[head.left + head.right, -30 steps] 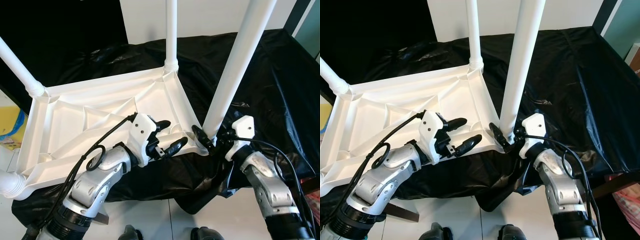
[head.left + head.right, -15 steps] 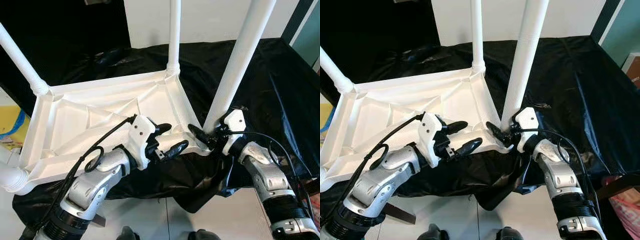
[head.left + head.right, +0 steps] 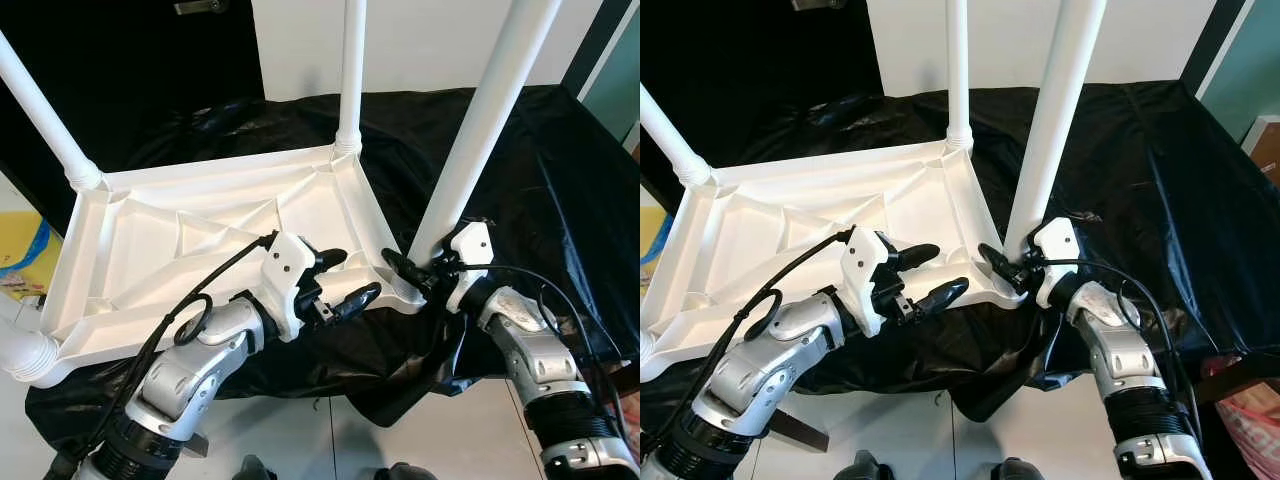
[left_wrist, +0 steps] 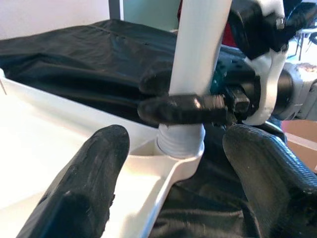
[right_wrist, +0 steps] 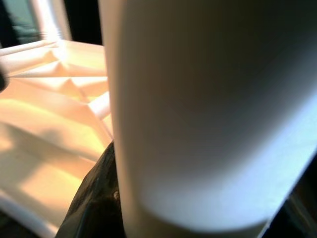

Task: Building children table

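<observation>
A white plastic children's table (image 3: 200, 230) lies upside down on a black-draped surface. Legs stand up from its far-left corner (image 3: 40, 120), its far-right corner (image 3: 350, 70) and its near-left corner (image 3: 20, 350). The near-right leg (image 3: 470, 150) leans up out of its corner socket (image 4: 181, 144). My right gripper (image 3: 408, 272) is shut on this leg just above the socket, one finger (image 4: 183, 109) crossing its front. The leg (image 5: 208, 109) looms close in the right wrist view. My left gripper (image 3: 355, 275) hovers open over the table's near rim, just left of that socket, with nothing between its fingers (image 4: 89, 183).
Black cloth (image 3: 540, 180) covers the support and hangs over its near edge. White floor tiles (image 3: 300, 440) lie in front. A yellow object (image 3: 20, 255) sits on the floor at the left, and a pink bag (image 3: 1245, 425) at the lower right.
The camera has shifted a little. My right wrist has stayed close to the foot of the leg, still gripping it. The left gripper stays open in the same spot.
</observation>
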Motion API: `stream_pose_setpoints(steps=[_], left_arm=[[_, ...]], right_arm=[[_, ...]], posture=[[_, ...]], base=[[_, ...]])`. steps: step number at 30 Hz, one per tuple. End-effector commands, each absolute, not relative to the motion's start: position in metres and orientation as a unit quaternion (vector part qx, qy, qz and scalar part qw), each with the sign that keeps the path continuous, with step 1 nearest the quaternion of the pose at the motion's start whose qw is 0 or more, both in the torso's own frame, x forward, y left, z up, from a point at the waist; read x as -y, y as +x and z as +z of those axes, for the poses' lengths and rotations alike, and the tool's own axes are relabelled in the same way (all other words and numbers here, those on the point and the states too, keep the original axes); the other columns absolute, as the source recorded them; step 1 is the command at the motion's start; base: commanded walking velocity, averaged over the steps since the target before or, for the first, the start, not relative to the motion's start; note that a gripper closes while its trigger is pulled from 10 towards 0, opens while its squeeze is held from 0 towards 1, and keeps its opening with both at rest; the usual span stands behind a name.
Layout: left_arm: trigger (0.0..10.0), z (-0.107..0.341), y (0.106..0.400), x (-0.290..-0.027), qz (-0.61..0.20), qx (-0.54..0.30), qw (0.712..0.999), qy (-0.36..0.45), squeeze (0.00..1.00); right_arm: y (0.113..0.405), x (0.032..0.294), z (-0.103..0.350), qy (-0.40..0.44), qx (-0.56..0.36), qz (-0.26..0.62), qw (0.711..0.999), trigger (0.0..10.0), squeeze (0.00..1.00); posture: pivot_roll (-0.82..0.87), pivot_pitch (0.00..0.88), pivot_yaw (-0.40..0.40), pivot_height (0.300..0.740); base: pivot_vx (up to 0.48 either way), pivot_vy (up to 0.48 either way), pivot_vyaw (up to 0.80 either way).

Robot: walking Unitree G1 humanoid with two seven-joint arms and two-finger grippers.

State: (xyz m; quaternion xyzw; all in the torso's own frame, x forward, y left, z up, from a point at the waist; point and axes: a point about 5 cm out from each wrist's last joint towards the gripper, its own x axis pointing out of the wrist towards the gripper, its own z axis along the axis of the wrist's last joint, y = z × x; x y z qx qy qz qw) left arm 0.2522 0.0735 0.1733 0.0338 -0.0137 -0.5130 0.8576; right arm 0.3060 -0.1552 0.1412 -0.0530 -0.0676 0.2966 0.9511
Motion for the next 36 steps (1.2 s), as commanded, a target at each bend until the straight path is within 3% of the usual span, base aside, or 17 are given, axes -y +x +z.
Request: stream_pose_setpoints(steps=[1, 11, 18, 33, 35, 36], left_arm=[[10.0, 0.168, 0.25, -0.071, -0.534, 0.011, 0.844, 0.046, 0.0], [10.0, 0.164, 0.247, -0.068, -0.534, 0.011, 0.843, 0.059, 0.0], [10.0, 0.166, 0.25, -0.067, -0.535, 0.016, 0.842, 0.06, 0.0], [10.0, 0.168, 0.255, -0.067, -0.54, 0.021, 0.839, 0.068, 0.0], [10.0, 0.169, 0.256, -0.067, -0.541, 0.023, 0.838, 0.07, 0.0], [10.0, 0.169, 0.256, -0.067, -0.541, 0.023, 0.838, 0.07, 0.0]], right_arm=[[0.307, 0.164, 0.135, -0.057, 0.047, 0.235, 0.969, 10.0, 0.0], [0.3, 0.154, 0.131, -0.016, 0.045, 0.099, 0.994, 10.0, 0.0], [0.292, 0.151, 0.118, -0.022, 0.015, -0.054, 0.998, 10.0, 0.0], [0.287, 0.144, 0.129, -0.005, 0.043, -0.067, 0.997, 10.0, 0.0], [0.287, 0.145, 0.132, -0.007, 0.05, -0.067, 0.997, 10.0, 1.0], [0.287, 0.145, 0.132, -0.007, 0.05, -0.067, 0.997, 10.0, 1.0]], posture=[[-0.06, 0.057, -0.005, 0.74], [-0.06, 0.064, -0.006, 0.74], [-0.07, 0.076, 0.006, 0.74], [-0.09, 0.079, 0.034, 0.74], [-0.09, 0.078, 0.033, 0.74], [-0.09, 0.078, 0.033, 0.74]], base=[[0.0, 0.0, 0.0], [0.0, 0.0, 0.0], [0.0, 0.0, 0.0], [0.0, 0.0, 0.0], [0.0, 0.0, 0.0], [0.0, 0.0, 0.0]])
